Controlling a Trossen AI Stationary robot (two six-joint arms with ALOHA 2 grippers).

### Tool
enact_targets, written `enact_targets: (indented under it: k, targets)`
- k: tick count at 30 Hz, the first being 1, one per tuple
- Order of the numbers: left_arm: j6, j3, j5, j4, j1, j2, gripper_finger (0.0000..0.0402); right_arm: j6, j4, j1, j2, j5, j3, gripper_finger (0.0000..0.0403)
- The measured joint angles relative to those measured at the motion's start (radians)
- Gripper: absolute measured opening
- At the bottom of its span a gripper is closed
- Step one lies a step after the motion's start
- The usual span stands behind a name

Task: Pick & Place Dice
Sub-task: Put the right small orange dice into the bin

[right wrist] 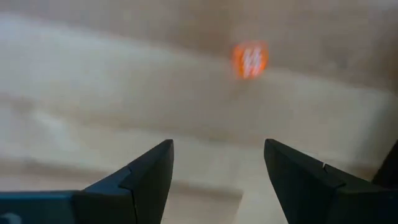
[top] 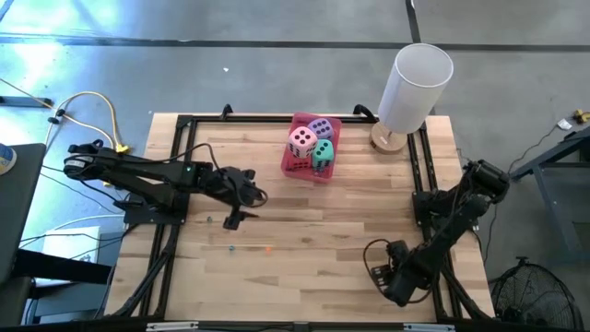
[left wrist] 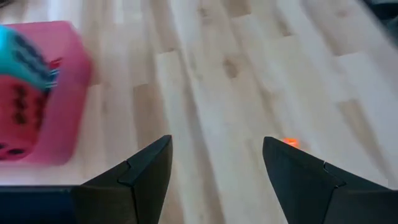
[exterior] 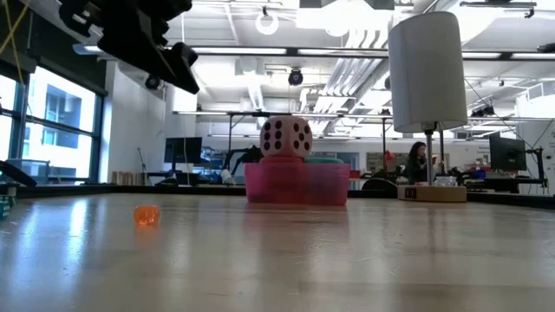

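The right gripper (top: 398,281) sits low at the near right corner of the table (top: 323,231), and its two dark fingers (right wrist: 146,177) stand apart with nothing between them. A small orange bead (right wrist: 250,59) lies on the wood ahead of those fingers, not touching them. The left gripper (top: 241,198) hangs above the left half of the table, up off the wood. Its fingers (left wrist: 149,171) are spread too, and they hold nothing. The same orange bead (left wrist: 290,142) lies just past one fingertip in the left wrist view. A tiny teal bead (top: 231,247) lies near it on the wood. Farther out from the left gripper, toward the far side of the table, stands a pink tray (top: 297,164). All four dice are in that tray. The pink die (top: 301,140) sits on top and shows dark dots. The teal die (top: 323,155) is beside it, and the purple die (top: 321,127) is behind them at the far end. The red die (left wrist: 18,121) lies low inside the tray, under the pink one. Past the tray, at the far right corner, stands a tall white tube (top: 415,85) on a round wooden base (top: 385,140).
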State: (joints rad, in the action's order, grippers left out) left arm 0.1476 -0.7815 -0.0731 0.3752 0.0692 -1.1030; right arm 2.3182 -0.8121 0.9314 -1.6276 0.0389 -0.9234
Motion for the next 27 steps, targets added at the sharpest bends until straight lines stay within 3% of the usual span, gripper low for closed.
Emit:
enact_targets:
  k: [4, 11, 27]
  targets:
    - [-0.010, 0.000, -0.082, -0.018, 0.000, 0.000, 0.0243, 0.015, -0.065, -0.004, 0.000, -0.081, 0.001, 0.0243]
    - [-0.035, 0.000, -0.113, -0.017, 0.000, 0.000, 0.0243, 0.013, -0.161, -0.011, 0.000, -0.092, 0.006, 0.0243]
    - [-0.078, 0.000, -0.115, -0.017, 0.000, 0.000, 0.0243, 0.004, -0.014, -0.010, 0.004, -0.123, 0.113, 0.0242]
